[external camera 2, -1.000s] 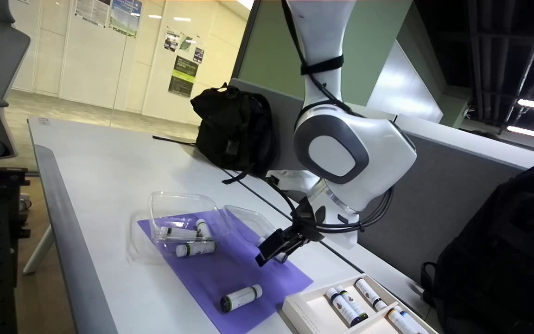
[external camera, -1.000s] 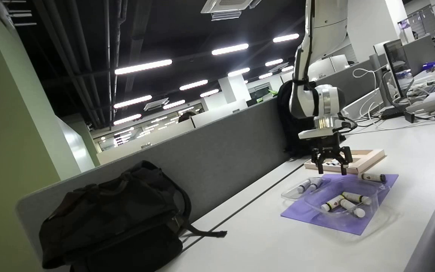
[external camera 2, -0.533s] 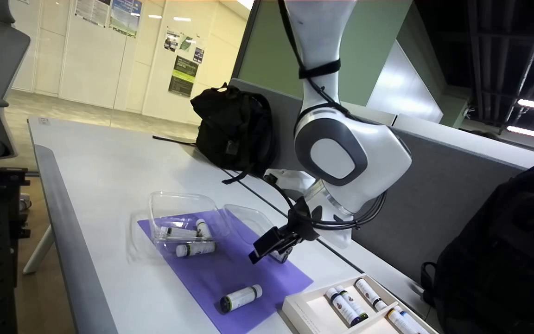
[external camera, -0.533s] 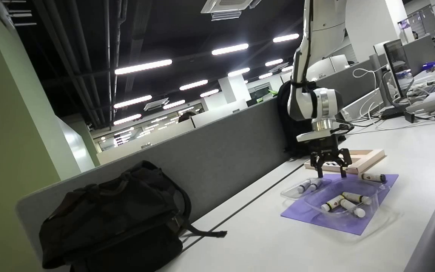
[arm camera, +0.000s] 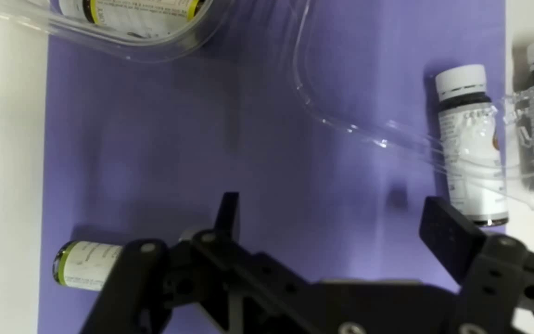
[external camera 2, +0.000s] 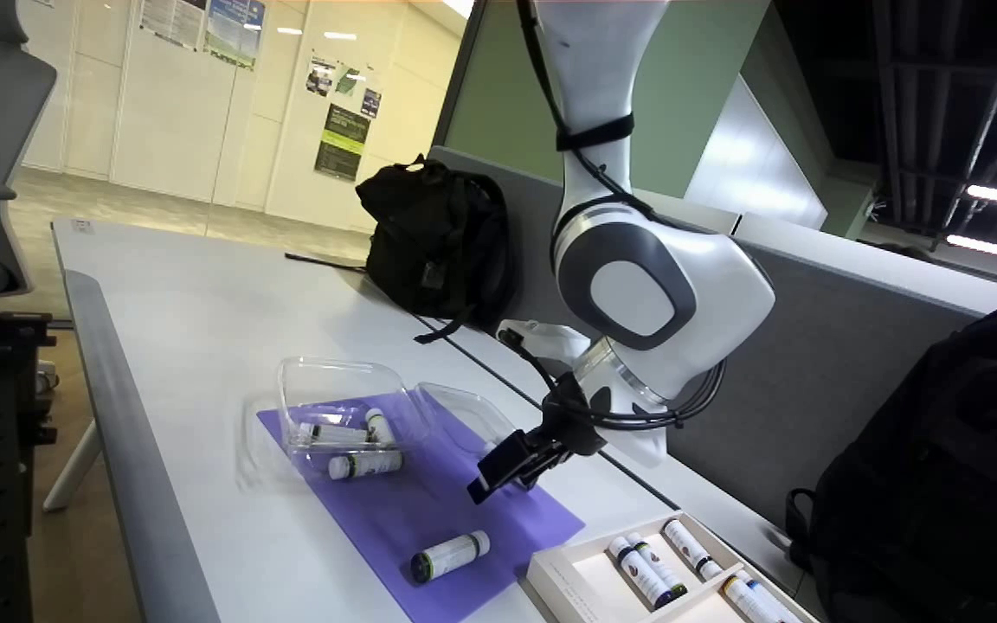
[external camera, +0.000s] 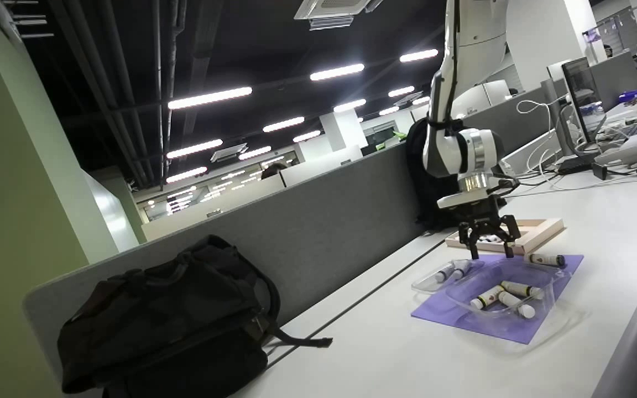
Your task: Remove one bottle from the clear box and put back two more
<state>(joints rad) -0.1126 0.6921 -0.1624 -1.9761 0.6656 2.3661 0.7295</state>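
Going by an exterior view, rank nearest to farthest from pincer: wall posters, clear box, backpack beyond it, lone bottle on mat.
1. Lone bottle: on the purple mat, near the wooden tray.
2. Clear box: toward the mat's opposite end.
3. Backpack: farther along the desk.
4. Wall posters: background, past the desk.

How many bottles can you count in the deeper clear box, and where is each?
3. In an exterior view, the clear box holds a left bottle, an upper right bottle and a lower right bottle. The box is see-through, so probably none is hidden.
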